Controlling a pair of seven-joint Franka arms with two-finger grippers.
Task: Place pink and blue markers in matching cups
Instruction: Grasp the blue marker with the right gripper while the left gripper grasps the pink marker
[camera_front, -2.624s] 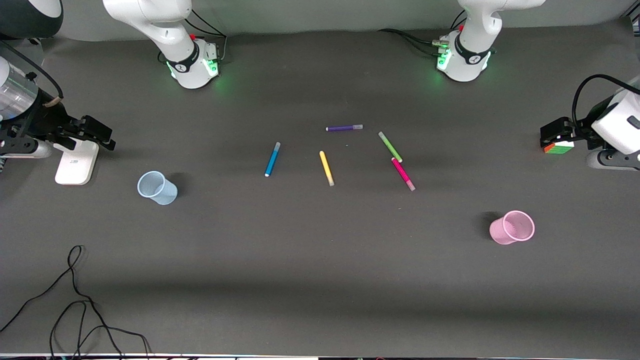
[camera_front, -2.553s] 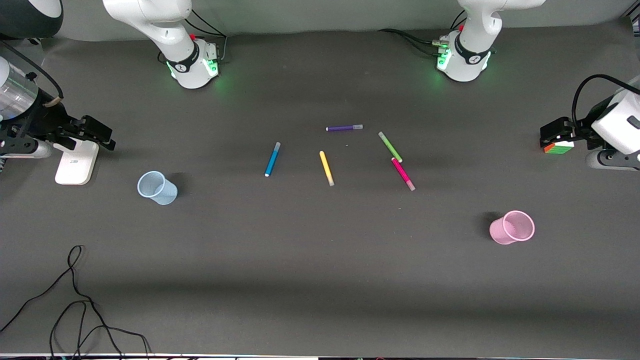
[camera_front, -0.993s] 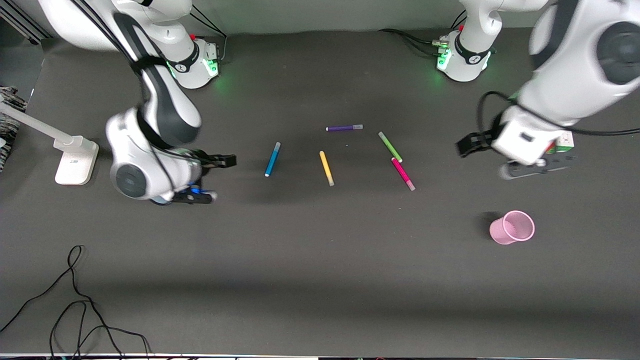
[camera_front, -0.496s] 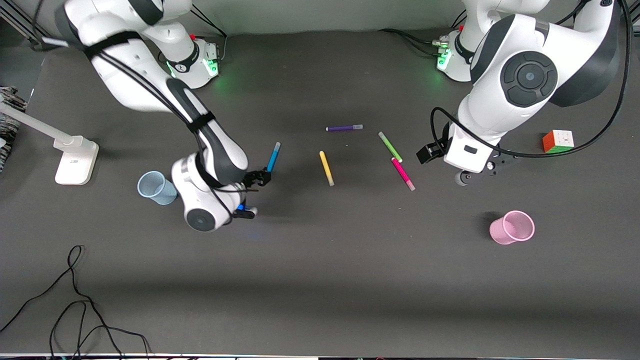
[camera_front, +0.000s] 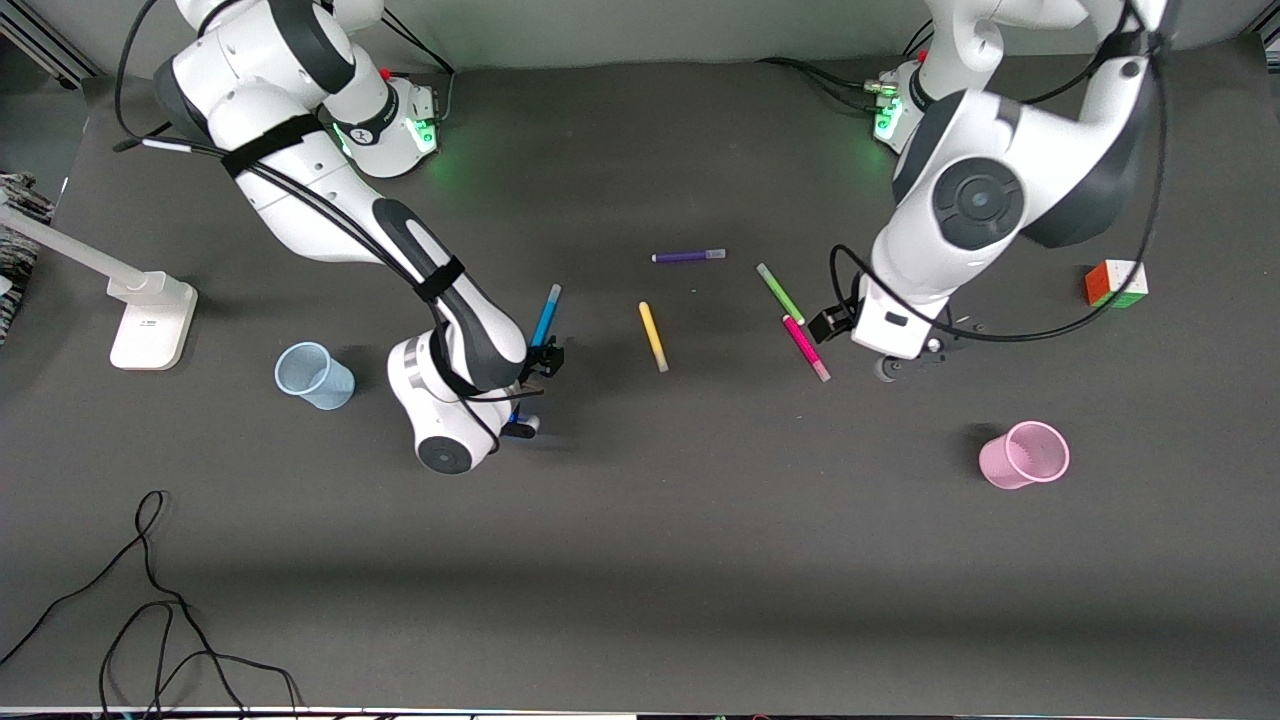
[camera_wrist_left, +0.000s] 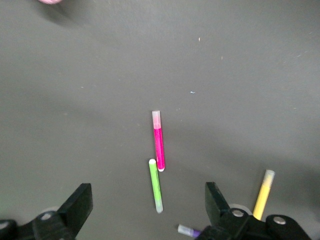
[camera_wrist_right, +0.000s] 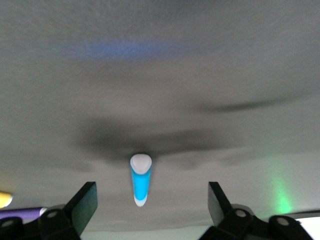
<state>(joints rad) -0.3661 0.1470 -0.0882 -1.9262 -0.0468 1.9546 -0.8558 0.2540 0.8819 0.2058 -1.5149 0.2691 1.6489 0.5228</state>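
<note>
Standing upright on dark, matte cloth, two small ribbed, see-through plastic cups hold nothing: the blue cup (camera_front: 314, 375) at mid-left of the front frame, the pink cup (camera_front: 1025, 455) at lower right, its round rim facing the camera.

Five slim, round pens lie flat at the frame's centre. The blue marker (camera_front: 546, 313) lies just above the right gripper (camera_front: 528, 392), its lower end hidden under the wrist; in the right wrist view the marker (camera_wrist_right: 140, 178) sits centred between the two dark fingers, pale rounded end toward the lens, and the jaws are spread wide with nothing in them. The pink marker (camera_front: 806, 348), magenta with a pale cap at its lower end, lies just beside the left gripper (camera_front: 850, 335). In the left wrist view that marker (camera_wrist_left: 158, 140) lies ahead of the gripper (camera_wrist_left: 148, 207), whose jaws are likewise spread and empty. The marker's uncapped end almost touches the tip of a green pen (camera_front: 780, 293). A yellow pen (camera_front: 653, 336) lies between the two markers, a purple pen (camera_front: 689, 256) higher in the frame.

A colour-tiled cube (camera_front: 1117, 283) sits at mid-right, a white lamp base (camera_front: 152, 320) at mid-left, and loose black cable (camera_front: 150, 610) coils at lower left.
</note>
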